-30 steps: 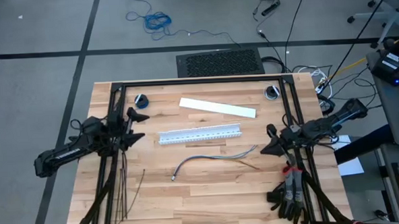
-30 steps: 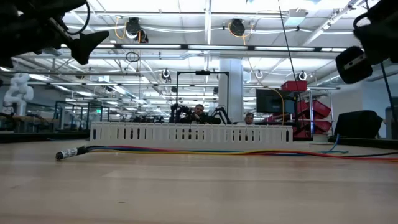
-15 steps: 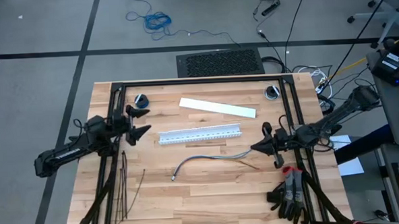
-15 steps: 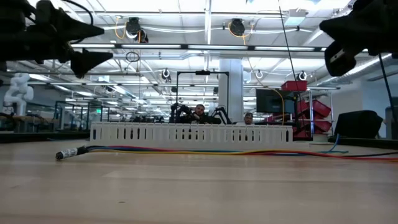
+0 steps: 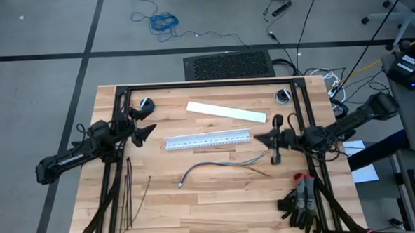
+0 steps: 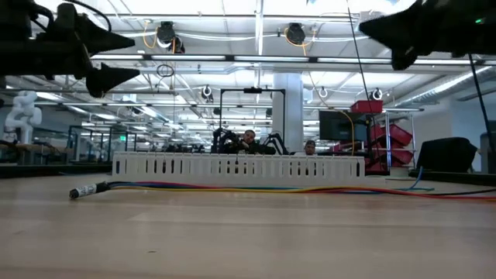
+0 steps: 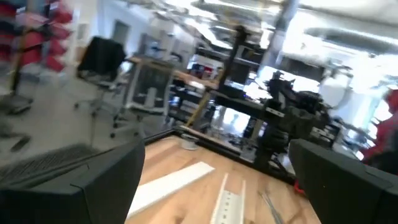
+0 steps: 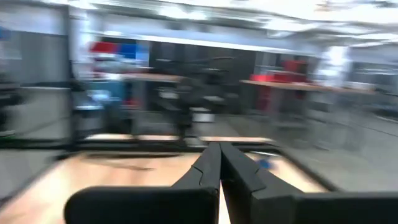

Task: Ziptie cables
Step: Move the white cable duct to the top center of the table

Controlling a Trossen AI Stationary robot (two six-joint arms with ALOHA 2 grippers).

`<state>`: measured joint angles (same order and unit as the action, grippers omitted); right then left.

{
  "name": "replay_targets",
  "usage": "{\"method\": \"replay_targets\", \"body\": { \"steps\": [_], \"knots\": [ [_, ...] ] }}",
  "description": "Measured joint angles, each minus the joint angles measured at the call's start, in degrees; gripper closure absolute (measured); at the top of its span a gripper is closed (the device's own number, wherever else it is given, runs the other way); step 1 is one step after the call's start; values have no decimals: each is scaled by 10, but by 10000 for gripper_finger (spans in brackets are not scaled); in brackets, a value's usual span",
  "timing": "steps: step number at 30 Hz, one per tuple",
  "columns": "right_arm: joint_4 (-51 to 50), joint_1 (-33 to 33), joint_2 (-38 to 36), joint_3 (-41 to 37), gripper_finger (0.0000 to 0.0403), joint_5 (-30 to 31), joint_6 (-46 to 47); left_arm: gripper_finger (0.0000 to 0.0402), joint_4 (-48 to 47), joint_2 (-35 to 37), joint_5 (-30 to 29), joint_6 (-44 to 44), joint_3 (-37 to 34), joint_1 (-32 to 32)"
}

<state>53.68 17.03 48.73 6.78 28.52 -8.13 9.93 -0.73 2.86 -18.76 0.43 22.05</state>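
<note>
At the frame's lower left the zipties [image 5: 129, 194] lie untouched; my left hand [image 5: 146, 123] hovers wide open above. Centre, the cables [image 5: 224, 165] sprawl loose; my right hand [image 5: 259, 138], clamped shut and empty, might scatter them.

Right wrist view heavily blurred; bench detail unreadable. Zipties [image 5: 129, 197] too thin to count from above. Low view: cables' [image 6: 256, 187] far end cut off at edge.

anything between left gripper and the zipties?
No. In the high view only bare wood separates the open left gripper from the zipties; the arm's frame rails run alongside.
</note>
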Motion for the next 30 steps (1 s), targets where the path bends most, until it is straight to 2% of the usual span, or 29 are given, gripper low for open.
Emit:
{"method": "replay_targets", "body": {
  "steps": [1,6,11,14,17,21,24,30],
  "knots": [
    [-5,-14,0,2,403,15,4,8,-1,-4,-15,-4,0,0],
    [-49,-75,8,2,403,13,17,8,0,-18,-106,-17,0,0],
    [-66,-100,23,2,403,-18,20,8,0,-19,-225,-15,0,0],
    [-66,-101,28,2,403,-19,56,8,0,-19,-258,-17,0,0],
    [-70,-101,29,2,403,-19,100,8,0,-19,-256,-19,0,0],
    [-71,-101,29,2,403,-19,124,8,-6,-19,-173,-18,0,0],
    [-59,-101,29,2,403,-22,124,8,-25,-19,-144,-19,0,0],
    [48,-102,28,3,403,-147,108,8,-68,-19,-171,-64,0,0]
  ]
}}
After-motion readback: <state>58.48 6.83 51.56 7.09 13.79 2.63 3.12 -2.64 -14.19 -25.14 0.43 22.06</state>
